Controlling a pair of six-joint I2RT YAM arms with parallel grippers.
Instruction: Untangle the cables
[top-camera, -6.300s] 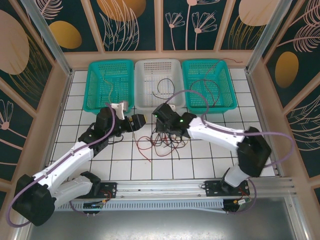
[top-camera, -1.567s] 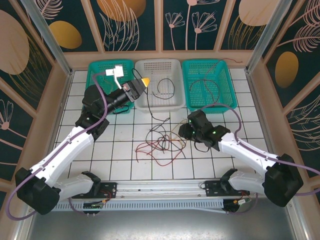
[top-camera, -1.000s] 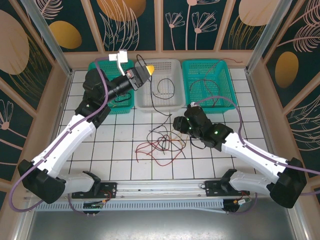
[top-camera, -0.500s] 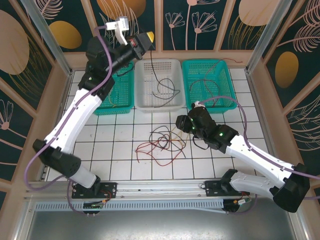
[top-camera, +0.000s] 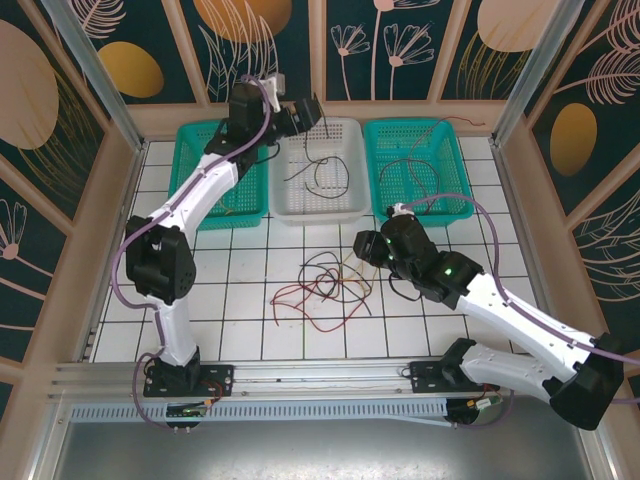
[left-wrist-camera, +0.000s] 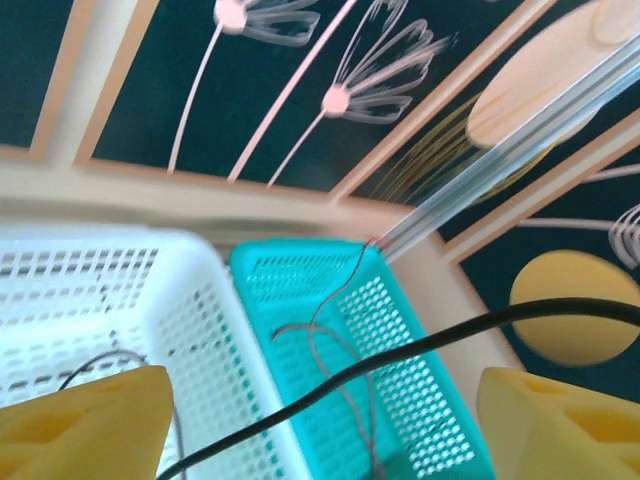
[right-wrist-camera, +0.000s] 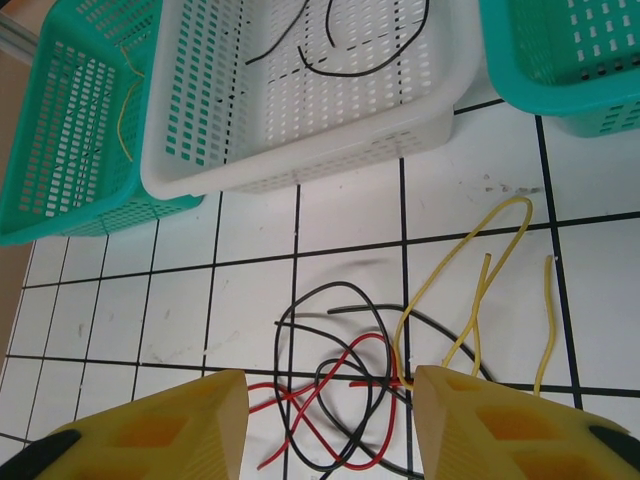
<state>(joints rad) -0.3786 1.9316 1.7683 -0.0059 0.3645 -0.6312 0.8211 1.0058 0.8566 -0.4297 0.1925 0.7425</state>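
While the left gripper (top-camera: 308, 110) hangs high over the far rim of the white basket (top-camera: 318, 210), its yellow fingers (left-wrist-camera: 90, 425) stand wide apart. A black cable (left-wrist-camera: 400, 355) runs slantwise through the gap between them; whether it touches either finger I cannot tell. Below it, in the left wrist view, a thin reddish cable (left-wrist-camera: 345, 280) lies in the right teal basket (left-wrist-camera: 420, 400) and climbs over its far corner. Loose black cables (top-camera: 318, 172) curl on the white basket's floor, and a yellow one (right-wrist-camera: 125, 110) lies in the left teal basket (right-wrist-camera: 60, 150). The main tangle (top-camera: 322, 283) of red, black and yellow cables rests on the tiled table (top-camera: 230, 290), near the white basket's near rim but apart from it. The right gripper (top-camera: 362, 246) hovers just beside the tangle's right edge, its jaws spread and holding nothing. Bare tiles lie open to the left of the tangle and on its near side. The three baskets, side by side, close off the far side.
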